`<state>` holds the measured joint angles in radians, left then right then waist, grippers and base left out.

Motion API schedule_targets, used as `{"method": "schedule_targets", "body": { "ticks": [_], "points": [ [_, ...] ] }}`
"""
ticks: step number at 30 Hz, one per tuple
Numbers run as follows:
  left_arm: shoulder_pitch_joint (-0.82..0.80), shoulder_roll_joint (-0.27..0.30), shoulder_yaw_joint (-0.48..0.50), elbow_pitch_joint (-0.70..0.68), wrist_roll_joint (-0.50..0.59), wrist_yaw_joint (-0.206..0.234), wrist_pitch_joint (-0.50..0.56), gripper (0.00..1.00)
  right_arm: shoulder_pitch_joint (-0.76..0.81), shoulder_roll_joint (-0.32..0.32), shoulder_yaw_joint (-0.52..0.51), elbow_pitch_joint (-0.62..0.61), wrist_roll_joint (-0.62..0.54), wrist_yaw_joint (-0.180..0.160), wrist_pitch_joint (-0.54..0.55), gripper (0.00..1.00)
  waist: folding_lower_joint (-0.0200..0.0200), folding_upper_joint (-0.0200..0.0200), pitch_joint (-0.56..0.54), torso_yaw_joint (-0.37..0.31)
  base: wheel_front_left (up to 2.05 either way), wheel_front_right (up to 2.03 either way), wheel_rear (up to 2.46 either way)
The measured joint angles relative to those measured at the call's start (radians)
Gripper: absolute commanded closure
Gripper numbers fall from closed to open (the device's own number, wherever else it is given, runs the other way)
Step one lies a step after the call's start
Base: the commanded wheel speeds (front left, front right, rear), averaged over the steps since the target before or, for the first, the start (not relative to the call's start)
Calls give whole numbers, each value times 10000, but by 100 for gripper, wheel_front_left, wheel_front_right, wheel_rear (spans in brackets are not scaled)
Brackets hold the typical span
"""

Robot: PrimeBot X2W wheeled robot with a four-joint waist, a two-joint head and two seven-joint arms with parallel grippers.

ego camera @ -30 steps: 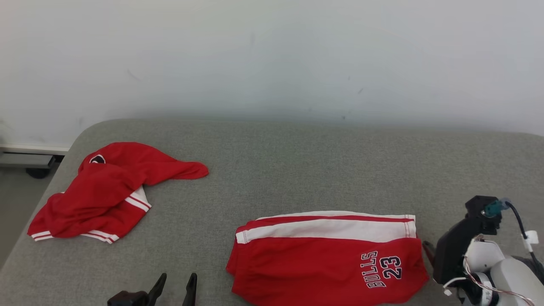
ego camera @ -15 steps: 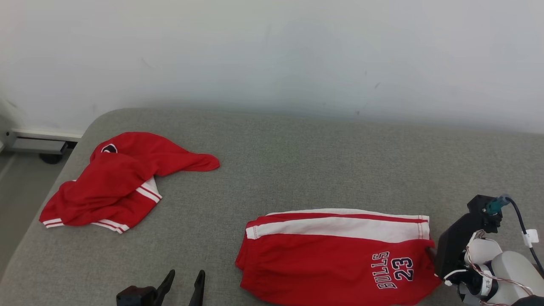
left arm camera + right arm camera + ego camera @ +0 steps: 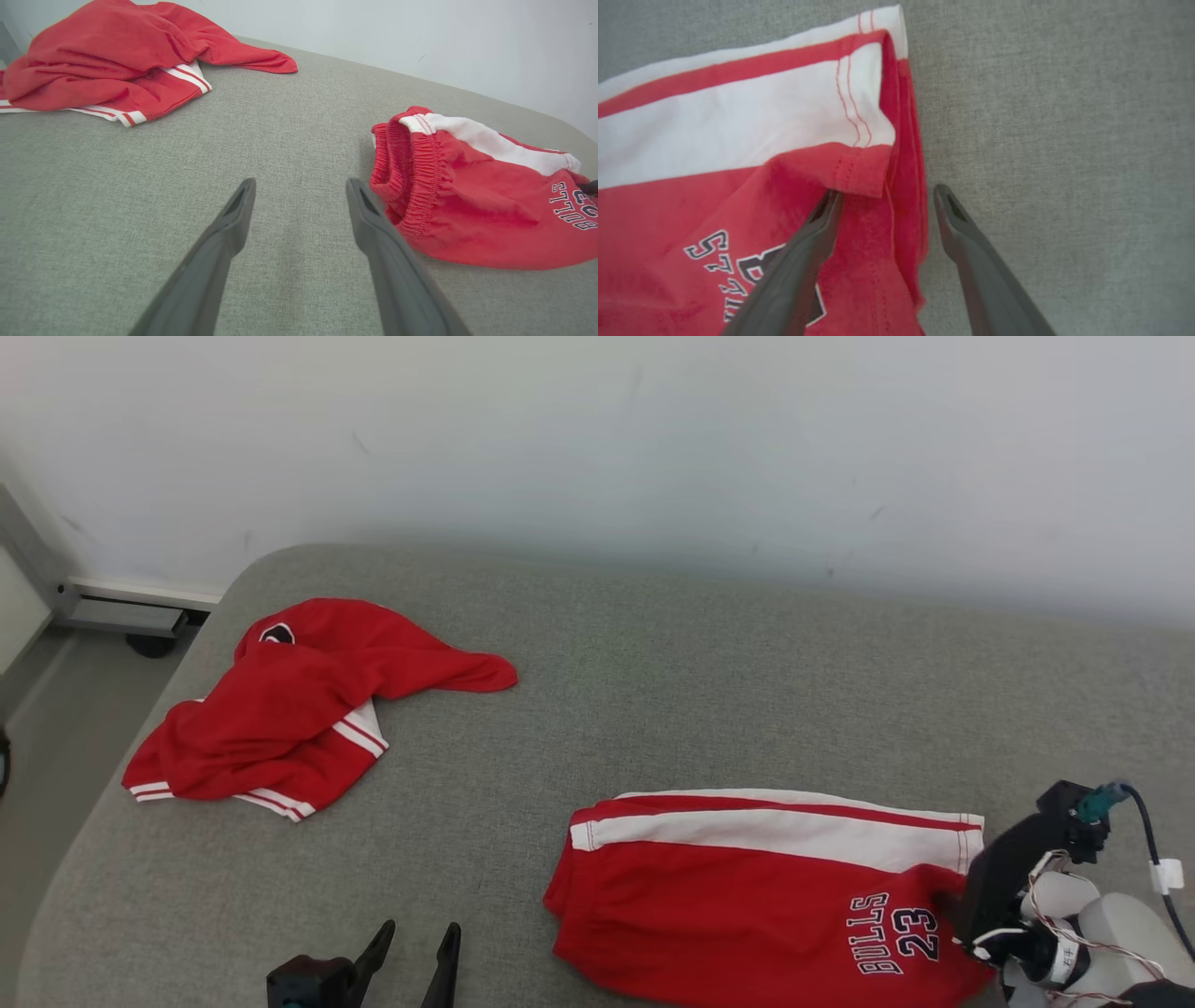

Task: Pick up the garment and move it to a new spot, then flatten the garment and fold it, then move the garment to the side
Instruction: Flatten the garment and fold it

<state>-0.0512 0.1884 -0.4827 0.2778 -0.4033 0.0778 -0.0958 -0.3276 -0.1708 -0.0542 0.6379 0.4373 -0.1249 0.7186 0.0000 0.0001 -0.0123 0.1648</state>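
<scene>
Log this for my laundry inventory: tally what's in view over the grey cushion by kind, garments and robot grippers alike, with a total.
Folded red shorts: 1
Crumpled red garment: 1
Grippers: 2 (left gripper, right gripper, both with jaws open)
Total: 4

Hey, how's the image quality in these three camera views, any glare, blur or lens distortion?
Head view: soft even light, no glare, lettering on the folded shorts reads sharp. Left wrist view: wide-angle lens, far edge of the grey cushion looks bowed, left hand slightly soft near the lens. Right wrist view: right hand close over the shorts, fabric mildly soft, faint shadow along its edge.
</scene>
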Motion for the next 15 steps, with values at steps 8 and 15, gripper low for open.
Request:
{"method": "schedule_targets", "body": {
  "ticks": [8,15],
  "points": [
    [-35,2,-4,0,0,-2,-27,0,-405,280,-337,665,2,0,-213,0,0,0,59,214,0,0,0],
    [-177,-6,-15,0,0,-4,-36,0,-539,290,-773,1133,-98,0,-410,100,0,0,41,287,0,0,0]
  ]
}}
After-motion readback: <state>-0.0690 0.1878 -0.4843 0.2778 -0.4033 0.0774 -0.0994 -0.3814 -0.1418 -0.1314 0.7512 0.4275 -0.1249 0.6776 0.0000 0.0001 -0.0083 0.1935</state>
